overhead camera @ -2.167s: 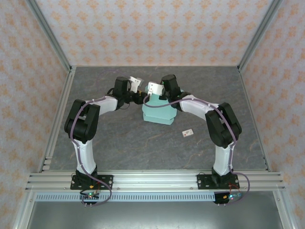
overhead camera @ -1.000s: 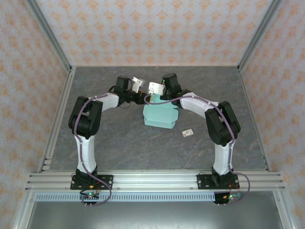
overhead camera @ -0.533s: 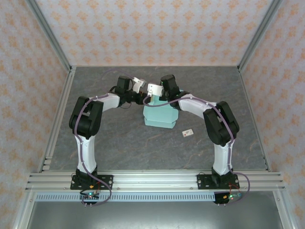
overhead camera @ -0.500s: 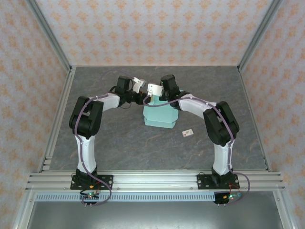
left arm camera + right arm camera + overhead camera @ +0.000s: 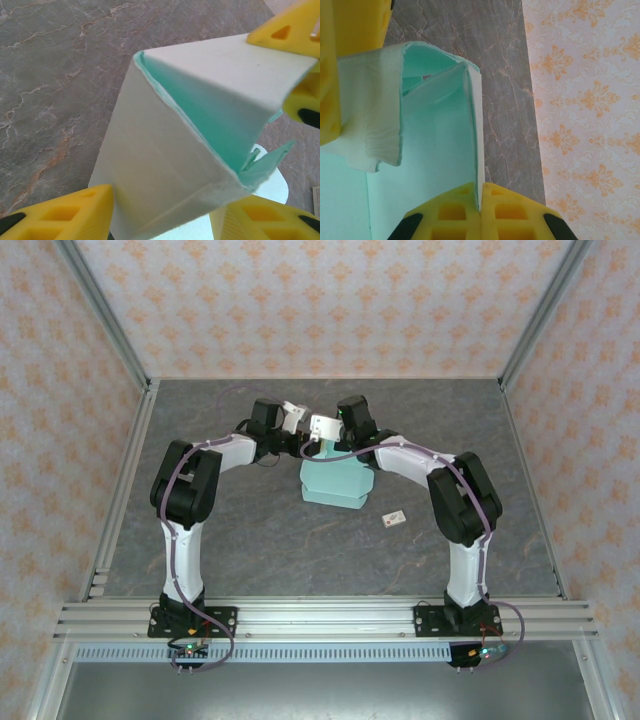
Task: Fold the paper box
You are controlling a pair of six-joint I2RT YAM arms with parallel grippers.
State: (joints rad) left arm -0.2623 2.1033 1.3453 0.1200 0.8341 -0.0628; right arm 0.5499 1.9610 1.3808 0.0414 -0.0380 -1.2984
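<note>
The paper box (image 5: 338, 482) is pale mint-green card lying mid-table, its far end folded up. In the left wrist view a raised, creased wall of the paper box (image 5: 165, 165) spans my left gripper (image 5: 162, 205), touching both yellow fingers (image 5: 65, 215), which hold it. My right gripper (image 5: 480, 187) is shut on a thin upright wall of the paper box (image 5: 437, 140), pinched edge-on between its pads. From above, my left gripper (image 5: 298, 445) and right gripper (image 5: 322, 447) meet at the box's far end, almost touching. The right gripper's fingers (image 5: 290, 30) show beyond the fold.
A tiny white tag with a red mark (image 5: 394, 518) lies on the grey table (image 5: 250, 530) just right of the box's near corner. Patterned walls and metal rails (image 5: 130, 490) close in the table.
The left arm has shifted slightly right, closer to the box's raised end. The right arm and the box have barely moved.
</note>
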